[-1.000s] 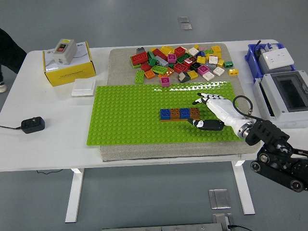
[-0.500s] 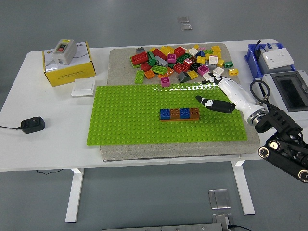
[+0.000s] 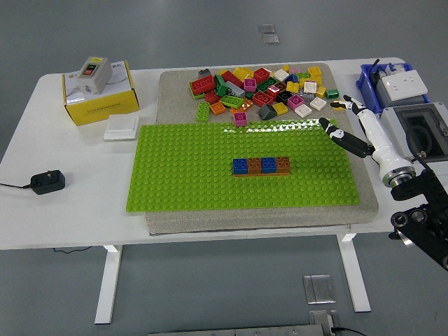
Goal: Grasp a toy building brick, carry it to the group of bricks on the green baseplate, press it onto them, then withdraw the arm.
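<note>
A row of bricks [image 3: 262, 166], blue, brown, blue, brown, sits pressed onto the green baseplate [image 3: 189, 168] right of its middle. A heap of loose bricks [image 3: 262, 89] in many colours lies on the grey mat beyond the plate. My right hand [image 3: 344, 123], white with black fingertips, hovers at the plate's far right corner, well right of the row and near the heap's right end. Its fingers are spread and hold nothing. The left arm does not show.
A yellow box [image 3: 100, 97] with a grey switch on it stands at the far left, a white plate [image 3: 122, 127] beside it. A black adapter [image 3: 47, 182] lies near the left edge. A blue bin [image 3: 369, 82] and a grey enclosure [image 3: 420, 133] stand at the right.
My right hand has drawn back from beside the brick row, moving right and away toward the plate's far right corner. The row stays in place.
</note>
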